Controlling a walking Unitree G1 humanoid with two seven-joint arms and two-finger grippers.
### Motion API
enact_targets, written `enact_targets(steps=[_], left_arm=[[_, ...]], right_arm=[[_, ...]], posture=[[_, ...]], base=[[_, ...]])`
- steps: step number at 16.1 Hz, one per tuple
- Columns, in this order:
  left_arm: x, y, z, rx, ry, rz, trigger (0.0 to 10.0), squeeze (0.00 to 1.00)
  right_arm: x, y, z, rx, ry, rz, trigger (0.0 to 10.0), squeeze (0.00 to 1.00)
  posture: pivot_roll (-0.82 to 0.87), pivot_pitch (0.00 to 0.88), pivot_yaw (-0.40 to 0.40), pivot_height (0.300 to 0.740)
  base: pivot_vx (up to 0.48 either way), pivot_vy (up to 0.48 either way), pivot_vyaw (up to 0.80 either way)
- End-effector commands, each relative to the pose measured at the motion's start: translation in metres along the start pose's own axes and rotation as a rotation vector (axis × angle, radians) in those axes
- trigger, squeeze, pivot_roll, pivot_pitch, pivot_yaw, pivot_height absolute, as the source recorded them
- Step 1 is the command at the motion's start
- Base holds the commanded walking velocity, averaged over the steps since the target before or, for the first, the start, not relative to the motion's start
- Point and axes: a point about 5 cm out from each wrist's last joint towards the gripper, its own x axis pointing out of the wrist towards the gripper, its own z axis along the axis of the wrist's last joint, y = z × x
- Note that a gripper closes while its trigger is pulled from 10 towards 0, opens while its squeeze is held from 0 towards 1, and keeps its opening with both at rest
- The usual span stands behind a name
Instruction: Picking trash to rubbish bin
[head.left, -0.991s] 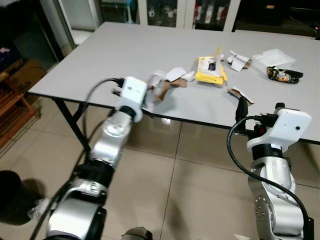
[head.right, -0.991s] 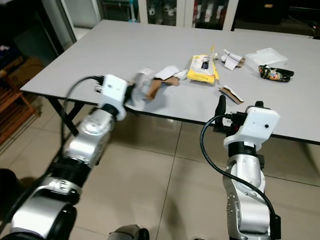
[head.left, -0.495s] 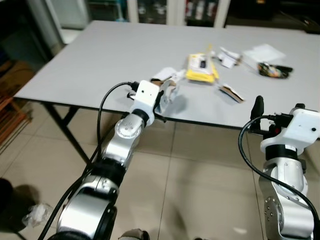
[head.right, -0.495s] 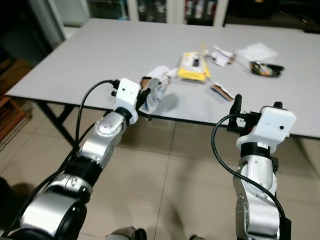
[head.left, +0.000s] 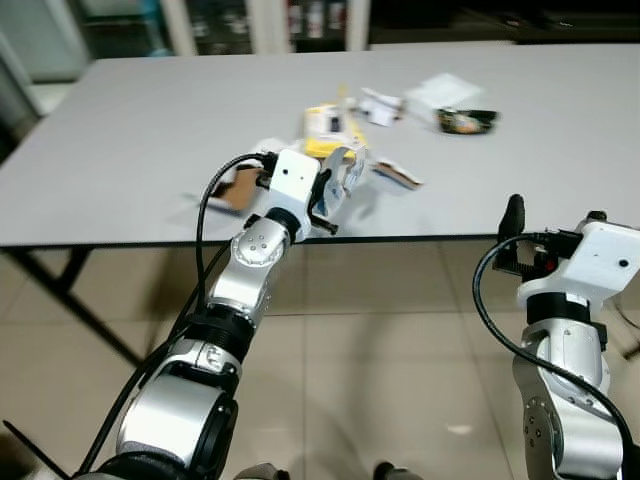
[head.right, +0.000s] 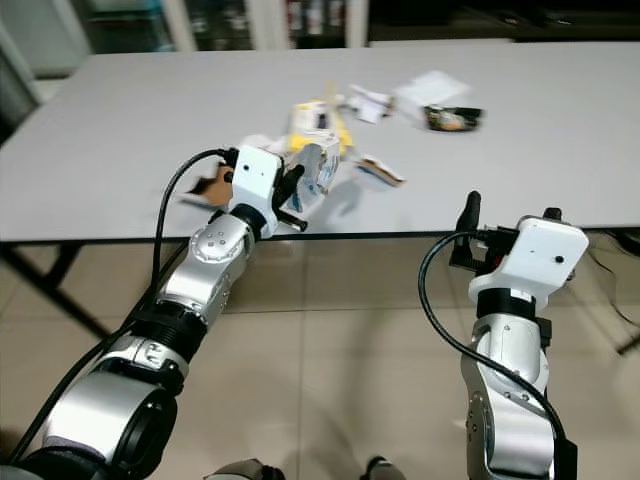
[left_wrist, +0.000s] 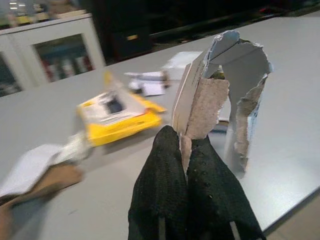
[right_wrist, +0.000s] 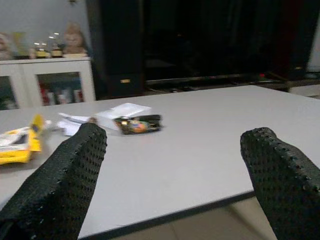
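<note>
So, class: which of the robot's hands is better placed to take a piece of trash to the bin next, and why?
The left. Its hand is already shut on a torn carton piece, lifted near the table edge. The right hand is open, holds nothing, and sits just off the table's edge.

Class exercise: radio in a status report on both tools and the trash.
Left tool shut on torn carton, at table edge. Right tool open, idle. Yellow packet on table.
</note>
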Motion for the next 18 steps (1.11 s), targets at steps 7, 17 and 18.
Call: enact_targets(steps=[7,17,18], left_arm=[[0.002,0.020,0.007,0.020,-0.004,0.035,10.0,0.00],[0.003,0.026,0.009,0.038,-0.004,0.035,10.0,0.00],[0.003,0.026,0.009,0.039,-0.003,0.036,10.0,0.00]], right_arm=[[0.004,0.013,0.005,0.002,-0.016,0.058,10.0,0.00],[0.006,0.016,0.004,0.007,-0.011,0.062,10.0,0.00],[0.006,0.017,0.004,0.007,-0.010,0.063,10.0,0.00]], posture=[[0.14,0.082,0.042,0.740],[0.14,0.084,0.051,0.740],[0.14,0.085,0.051,0.740]], base=[[0.340,0.000,0.00],[0.444,0.000,0.00],[0.442,0.000,0.00]])
